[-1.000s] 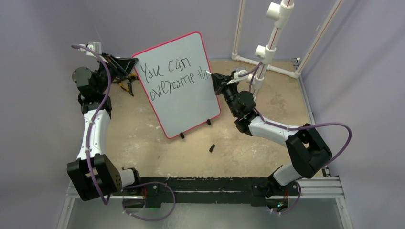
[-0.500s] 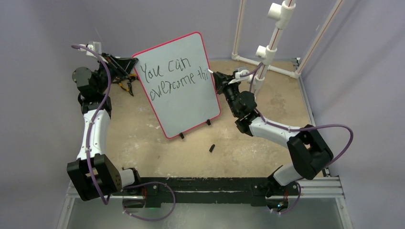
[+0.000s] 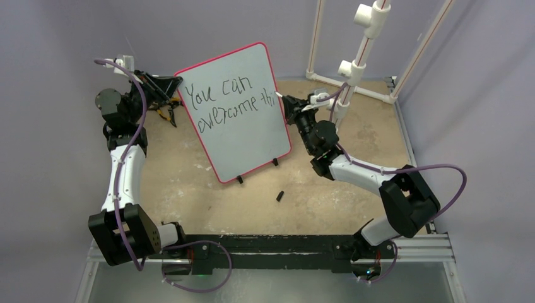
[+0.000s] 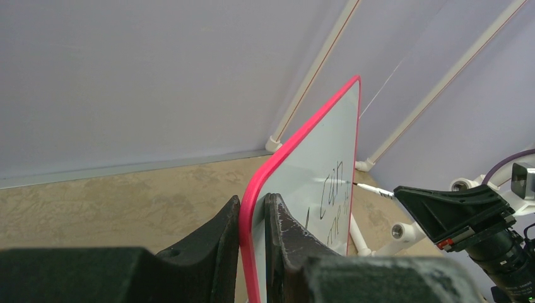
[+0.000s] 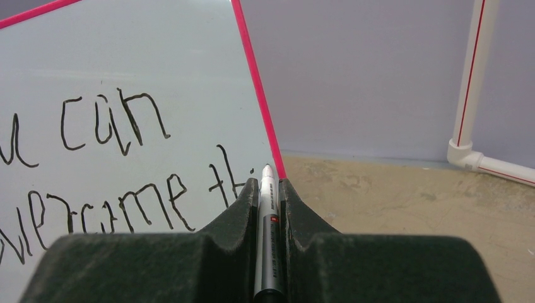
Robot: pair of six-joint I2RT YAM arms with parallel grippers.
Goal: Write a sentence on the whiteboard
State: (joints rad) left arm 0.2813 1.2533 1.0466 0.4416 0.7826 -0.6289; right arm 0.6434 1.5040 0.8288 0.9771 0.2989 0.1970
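Right gripper [image 5: 269, 185] is clamped on a marker [image 5: 267, 211], whose tip is at the right rim of the whiteboard [image 3: 246, 139], just after "thi" of the sentence [image 3: 227, 101]. Left gripper [image 4: 253, 211] pinches the left rim. The whiteboard stands around the middle of the table [image 3: 353, 189]. I judge it light, stiff and easy to tip, so the rim is where to hold it.

Overhead plus wrist close-ups (whiteboard [image 3: 252, 145] shared)
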